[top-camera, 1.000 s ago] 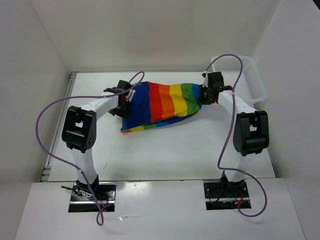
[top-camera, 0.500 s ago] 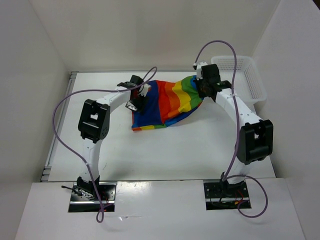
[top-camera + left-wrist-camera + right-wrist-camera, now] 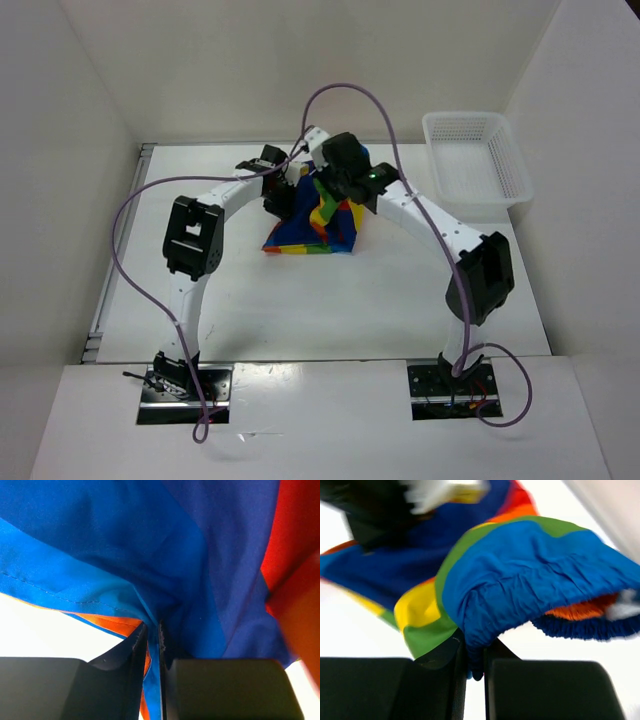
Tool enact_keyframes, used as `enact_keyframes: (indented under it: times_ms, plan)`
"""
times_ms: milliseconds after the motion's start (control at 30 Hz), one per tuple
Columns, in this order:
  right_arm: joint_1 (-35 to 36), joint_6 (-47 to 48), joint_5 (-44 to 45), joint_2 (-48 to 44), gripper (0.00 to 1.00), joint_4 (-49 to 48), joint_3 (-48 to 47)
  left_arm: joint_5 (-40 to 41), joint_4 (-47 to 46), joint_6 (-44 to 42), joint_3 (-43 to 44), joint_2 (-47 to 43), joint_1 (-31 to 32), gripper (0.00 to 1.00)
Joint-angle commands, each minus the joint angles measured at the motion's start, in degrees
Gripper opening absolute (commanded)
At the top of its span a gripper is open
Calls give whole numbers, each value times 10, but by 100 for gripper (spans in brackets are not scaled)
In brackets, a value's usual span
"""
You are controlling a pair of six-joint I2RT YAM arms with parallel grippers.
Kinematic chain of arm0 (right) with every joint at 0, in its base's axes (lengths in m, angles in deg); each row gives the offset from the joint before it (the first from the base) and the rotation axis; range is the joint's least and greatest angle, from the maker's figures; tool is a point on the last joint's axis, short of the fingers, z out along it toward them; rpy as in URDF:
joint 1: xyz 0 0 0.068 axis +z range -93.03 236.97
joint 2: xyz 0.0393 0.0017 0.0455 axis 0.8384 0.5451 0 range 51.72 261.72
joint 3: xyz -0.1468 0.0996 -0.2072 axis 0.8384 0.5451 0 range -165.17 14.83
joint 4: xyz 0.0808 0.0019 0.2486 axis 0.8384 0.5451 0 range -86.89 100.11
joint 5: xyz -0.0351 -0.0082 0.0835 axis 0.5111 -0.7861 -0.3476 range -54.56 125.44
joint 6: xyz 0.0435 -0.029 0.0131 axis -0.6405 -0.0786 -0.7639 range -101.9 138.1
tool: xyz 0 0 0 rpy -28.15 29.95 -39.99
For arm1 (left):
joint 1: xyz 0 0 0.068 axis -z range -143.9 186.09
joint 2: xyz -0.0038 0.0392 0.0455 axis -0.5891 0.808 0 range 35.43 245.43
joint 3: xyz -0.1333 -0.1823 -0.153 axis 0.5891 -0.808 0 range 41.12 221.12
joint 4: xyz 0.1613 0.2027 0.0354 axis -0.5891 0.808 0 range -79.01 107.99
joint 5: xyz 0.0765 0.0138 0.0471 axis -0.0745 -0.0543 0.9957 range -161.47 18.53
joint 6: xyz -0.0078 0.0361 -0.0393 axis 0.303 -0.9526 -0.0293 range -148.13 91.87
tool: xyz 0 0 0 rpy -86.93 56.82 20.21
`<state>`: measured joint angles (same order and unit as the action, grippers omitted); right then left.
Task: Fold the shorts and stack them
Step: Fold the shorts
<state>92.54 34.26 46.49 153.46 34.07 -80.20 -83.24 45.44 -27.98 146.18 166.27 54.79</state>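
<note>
The left gripper (image 3: pixel 152 630) is reaching in over the white tabletop (image 3: pixel 330 310), its jaws clamping a blue edge of the soft rainbow-striped fabric shorts (image 3: pixel 318 230). The shorts are sitting bunched in a crumpled heap toward the far middle of the tabletop, and their upper part is hanging lifted between the two arms. Just beside the left gripper, the right gripper (image 3: pixel 475 640) is pinching a blue fold, its jaws pressing tight on the cloth, with green and yellow stripes showing next to it. Well apart, at the far right, a white mesh plastic basket (image 3: pixel 475 207) is resting.
</note>
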Motion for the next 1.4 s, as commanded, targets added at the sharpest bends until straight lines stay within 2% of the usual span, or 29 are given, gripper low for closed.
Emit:
enact_keyframes:
  times_ms: [0, 233, 333, 433, 500, 667, 833, 1000, 1133, 1233, 1300, 1333, 1367]
  plan:
    - [24, 5, -16, 42, 0, -4, -43, -53, -3, -1, 4, 42, 6, 20]
    - [37, 0, -38, 115, 0, -4, -96, -63, -14, -1, -53, -16, -13, 20]
    - [37, -5, 12, 108, 0, -25, -96, -49, -14, -1, -71, -30, -19, 20]
    - [26, 8, 42, 63, 0, -30, -64, 9, -14, -1, -78, -42, -24, 20]
    - [-8, 0, 39, 39, 0, -21, -44, 67, -14, -1, -86, -48, -24, 19]
    - [-112, -24, -8, -13, 0, 28, 4, 117, -9, -1, -104, -53, -59, 18]
    - [-155, -18, -21, -31, 0, 33, 58, 164, -15, -1, -127, -65, -97, 16]
    - [-161, -25, -66, -30, 0, 39, 112, 211, -26, -1, -148, -84, -103, 16]
    - [-161, -43, -103, -9, 0, 20, 150, 224, -16, -1, -142, -96, -103, 28]
    - [-161, -66, -132, -9, 3, 6, 178, 242, -11, -1, -142, -110, -103, 41]
    - [-161, -82, -166, -9, 13, 6, 189, 256, 10, -1, -130, -124, -103, 50]
    - [-161, -89, -174, -9, 26, 6, 203, 263, 17, -1, -129, -137, -103, 51]
    - [-161, -104, -179, -14, 31, 6, 209, 276, 23, -1, -122, -146, -103, 53]
